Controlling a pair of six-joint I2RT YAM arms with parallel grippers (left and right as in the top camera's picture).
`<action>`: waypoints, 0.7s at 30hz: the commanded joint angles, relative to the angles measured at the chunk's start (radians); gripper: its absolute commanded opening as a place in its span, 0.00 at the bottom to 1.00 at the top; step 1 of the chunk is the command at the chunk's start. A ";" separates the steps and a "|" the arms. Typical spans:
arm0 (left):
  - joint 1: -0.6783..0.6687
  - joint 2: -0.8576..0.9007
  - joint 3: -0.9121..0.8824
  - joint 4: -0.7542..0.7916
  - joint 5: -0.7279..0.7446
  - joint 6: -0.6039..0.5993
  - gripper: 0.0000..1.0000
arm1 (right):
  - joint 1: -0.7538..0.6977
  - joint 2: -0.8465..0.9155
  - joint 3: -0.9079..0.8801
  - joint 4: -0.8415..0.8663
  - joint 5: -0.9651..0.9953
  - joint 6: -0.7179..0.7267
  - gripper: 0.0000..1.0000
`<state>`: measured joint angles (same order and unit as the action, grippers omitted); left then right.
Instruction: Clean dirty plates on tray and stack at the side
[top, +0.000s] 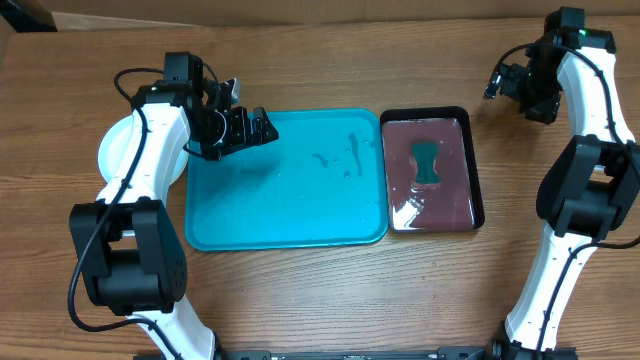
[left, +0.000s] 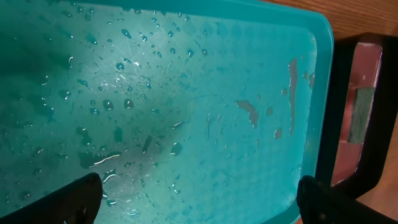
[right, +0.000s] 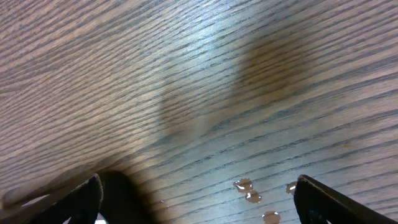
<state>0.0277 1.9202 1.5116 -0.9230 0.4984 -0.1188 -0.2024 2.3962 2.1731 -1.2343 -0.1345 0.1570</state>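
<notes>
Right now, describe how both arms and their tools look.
The left arm and right arm have white, rounded links joined by bulky black joints. Thin black cables loop along them. The left tool and right tool are black, each with two flat fingers. A small green light glows near the right arm's wrist.
</notes>
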 joint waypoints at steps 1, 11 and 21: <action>-0.004 -0.002 0.008 0.003 0.015 0.030 1.00 | 0.000 -0.038 0.024 0.003 -0.008 0.004 1.00; -0.003 -0.002 0.008 0.004 0.015 0.030 1.00 | 0.006 -0.032 0.023 0.003 -0.008 0.004 1.00; -0.004 -0.002 0.008 0.004 0.015 0.030 1.00 | 0.141 -0.188 0.024 0.003 -0.008 0.004 1.00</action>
<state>0.0273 1.9202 1.5116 -0.9207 0.4980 -0.1188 -0.1196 2.3539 2.1727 -1.2346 -0.1333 0.1574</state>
